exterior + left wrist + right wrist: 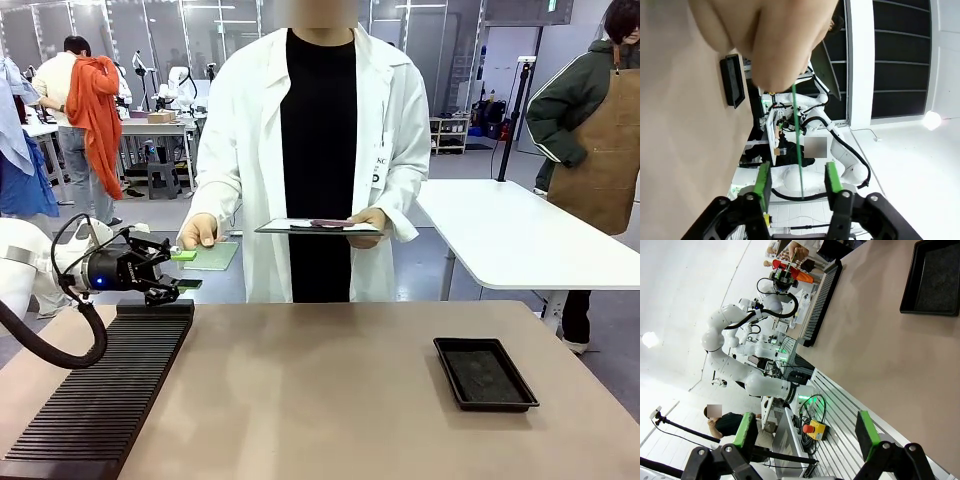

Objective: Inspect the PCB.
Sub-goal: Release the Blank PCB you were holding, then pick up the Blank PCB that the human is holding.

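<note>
Spread wide at the left pincer (797, 181), with the PCB (797, 130) edge-on between its jaws, touching neither, and pinched just beyond them by the person's hand (765, 45): judged a handover, so as to bring the board up for inspection. Spread and empty too at the right pincer (807, 432), far off. Cannot read the board's face; far end buried under the hand.
</note>
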You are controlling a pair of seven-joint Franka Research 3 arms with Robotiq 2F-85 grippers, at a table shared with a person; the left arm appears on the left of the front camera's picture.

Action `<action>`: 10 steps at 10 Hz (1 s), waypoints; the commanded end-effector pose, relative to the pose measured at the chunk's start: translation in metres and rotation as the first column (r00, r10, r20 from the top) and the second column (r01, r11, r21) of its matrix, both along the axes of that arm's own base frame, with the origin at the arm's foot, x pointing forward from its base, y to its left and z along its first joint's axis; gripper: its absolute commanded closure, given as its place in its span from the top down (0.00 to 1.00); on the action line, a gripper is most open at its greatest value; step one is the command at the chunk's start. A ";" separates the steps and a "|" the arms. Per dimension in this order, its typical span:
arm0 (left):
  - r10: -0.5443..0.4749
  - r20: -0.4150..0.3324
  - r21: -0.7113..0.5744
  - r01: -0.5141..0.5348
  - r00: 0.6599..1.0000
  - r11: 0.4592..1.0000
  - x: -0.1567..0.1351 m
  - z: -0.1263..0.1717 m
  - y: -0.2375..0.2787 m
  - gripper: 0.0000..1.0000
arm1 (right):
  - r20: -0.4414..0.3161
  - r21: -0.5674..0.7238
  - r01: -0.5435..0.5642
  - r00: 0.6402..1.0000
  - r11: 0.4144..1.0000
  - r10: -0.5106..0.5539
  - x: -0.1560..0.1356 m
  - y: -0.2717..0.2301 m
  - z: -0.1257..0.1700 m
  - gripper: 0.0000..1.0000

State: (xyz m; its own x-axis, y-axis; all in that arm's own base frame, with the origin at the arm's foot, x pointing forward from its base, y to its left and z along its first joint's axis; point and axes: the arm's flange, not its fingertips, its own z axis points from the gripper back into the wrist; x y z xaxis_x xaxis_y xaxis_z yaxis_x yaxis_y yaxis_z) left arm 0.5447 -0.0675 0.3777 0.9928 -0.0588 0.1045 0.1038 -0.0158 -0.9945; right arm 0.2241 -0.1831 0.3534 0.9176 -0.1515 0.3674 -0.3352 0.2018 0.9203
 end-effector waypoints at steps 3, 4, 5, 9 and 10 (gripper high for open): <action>-0.003 0.003 -0.002 0.003 1.000 1.000 -0.005 -0.001 0.003 1.00 | 0.005 0.001 0.002 1.000 1.000 -0.002 0.002 0.001 0.001 1.00; 0.005 0.004 0.002 -0.005 1.000 1.000 -0.006 0.000 0.004 0.94 | 0.005 0.001 0.002 1.000 1.000 -0.002 0.002 0.001 0.001 1.00; 0.020 0.010 0.015 -0.021 1.000 1.000 -0.007 0.002 0.005 1.00 | 0.005 0.001 0.002 1.000 1.000 -0.002 0.002 0.001 0.001 1.00; 0.008 -0.001 0.002 -0.008 1.000 1.000 0.000 0.000 0.004 1.00 | 0.005 0.001 0.002 1.000 1.000 -0.002 0.002 0.001 0.001 1.00; 0.008 -0.001 0.002 -0.008 1.000 1.000 0.000 0.000 0.004 1.00 | 0.005 0.001 0.002 1.000 1.000 -0.002 0.002 0.001 0.001 1.00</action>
